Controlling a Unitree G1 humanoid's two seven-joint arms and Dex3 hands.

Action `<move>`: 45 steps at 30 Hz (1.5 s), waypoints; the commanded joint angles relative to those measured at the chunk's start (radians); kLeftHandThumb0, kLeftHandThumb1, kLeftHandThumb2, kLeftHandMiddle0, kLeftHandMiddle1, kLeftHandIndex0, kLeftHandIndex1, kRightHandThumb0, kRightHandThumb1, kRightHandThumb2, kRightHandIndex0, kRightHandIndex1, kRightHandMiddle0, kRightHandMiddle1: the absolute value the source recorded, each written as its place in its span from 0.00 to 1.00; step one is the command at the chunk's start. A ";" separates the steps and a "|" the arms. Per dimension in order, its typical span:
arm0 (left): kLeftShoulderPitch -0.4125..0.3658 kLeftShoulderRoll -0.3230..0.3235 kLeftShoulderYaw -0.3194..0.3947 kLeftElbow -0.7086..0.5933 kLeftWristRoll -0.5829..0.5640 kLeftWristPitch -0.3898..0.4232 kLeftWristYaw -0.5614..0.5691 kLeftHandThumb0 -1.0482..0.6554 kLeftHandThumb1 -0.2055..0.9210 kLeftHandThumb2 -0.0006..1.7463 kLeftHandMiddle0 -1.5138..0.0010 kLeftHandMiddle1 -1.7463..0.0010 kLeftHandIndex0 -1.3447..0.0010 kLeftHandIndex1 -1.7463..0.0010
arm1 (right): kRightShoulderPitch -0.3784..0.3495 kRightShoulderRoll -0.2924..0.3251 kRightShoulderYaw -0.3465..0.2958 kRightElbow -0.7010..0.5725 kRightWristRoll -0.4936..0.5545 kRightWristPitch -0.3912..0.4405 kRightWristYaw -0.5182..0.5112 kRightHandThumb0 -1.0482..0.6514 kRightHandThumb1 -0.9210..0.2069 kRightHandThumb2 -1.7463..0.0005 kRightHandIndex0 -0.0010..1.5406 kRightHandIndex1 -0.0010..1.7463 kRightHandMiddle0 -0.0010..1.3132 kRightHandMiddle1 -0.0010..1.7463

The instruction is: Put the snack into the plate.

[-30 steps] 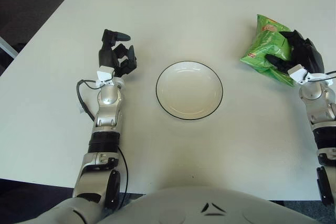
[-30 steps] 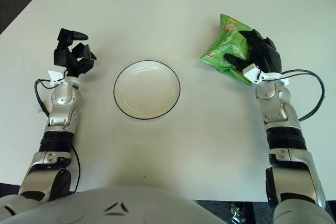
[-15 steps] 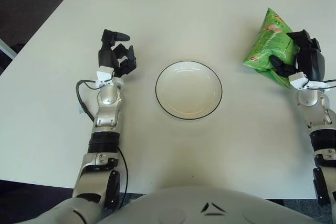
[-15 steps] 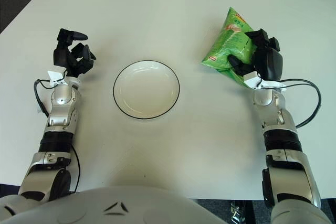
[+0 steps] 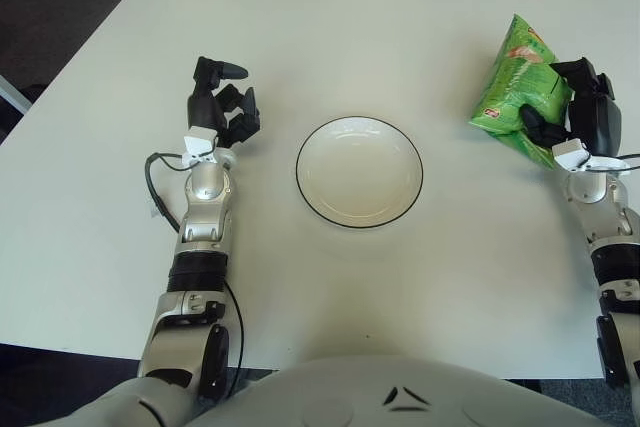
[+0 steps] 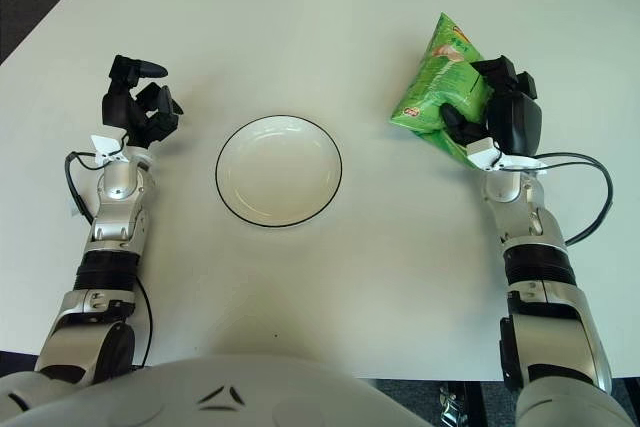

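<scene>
a white rectangular table (image 6: 330,37) seen from above, from the robot's own head. near the middle sits a round, shallow white plate with a thin black rim (image 6: 278,170), with nothing in it.

off to the right of the plate, well apart from it, the robot's black three-fingered right hand (image 6: 500,112) grips a crinkly bright green snack bag with red and yellow print (image 6: 440,87). the fingers wrap the bag's lower right portion, closed firmly on it, and the bag stands tilted with its top corner pointing away from the robot. it looks raised off the table rather than lying flat, though whether its lower edge touches the surface is hard to tell. holding it by one side this way leaves most of the bag free to swing over the plate and drop in.

on the other side, the black three-fingered left hand (image 6: 140,102) shows to the left of the plate, near it but apart. its fingers are loosely curled with one pointing outward, holding nothing; it seems to be kept out of the way.

the snack is grasped but not yet carried across, so the move towards the plate remains.
</scene>
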 commanded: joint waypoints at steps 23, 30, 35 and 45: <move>0.117 -0.024 -0.003 0.096 -0.009 -0.010 -0.004 0.39 0.82 0.46 0.45 0.00 0.75 0.00 | -0.057 0.119 -0.061 -0.493 0.232 0.247 0.316 0.71 0.32 0.58 0.53 1.00 0.51 1.00; 0.119 -0.023 -0.005 0.093 -0.011 -0.005 -0.005 0.39 0.82 0.45 0.45 0.00 0.75 0.00 | -0.105 0.147 -0.038 -0.574 0.218 0.294 0.353 0.72 0.31 0.60 0.56 1.00 0.52 1.00; 0.120 -0.024 -0.006 0.090 -0.011 -0.003 -0.005 0.39 0.82 0.45 0.45 0.00 0.75 0.00 | -0.125 0.165 -0.025 -0.621 0.224 0.305 0.384 0.72 0.30 0.61 0.57 1.00 0.53 1.00; 0.121 -0.025 -0.008 0.086 -0.010 0.002 -0.003 0.39 0.82 0.46 0.45 0.00 0.75 0.00 | -0.185 0.188 0.002 -0.634 0.196 0.298 0.404 0.72 0.30 0.62 0.58 1.00 0.53 1.00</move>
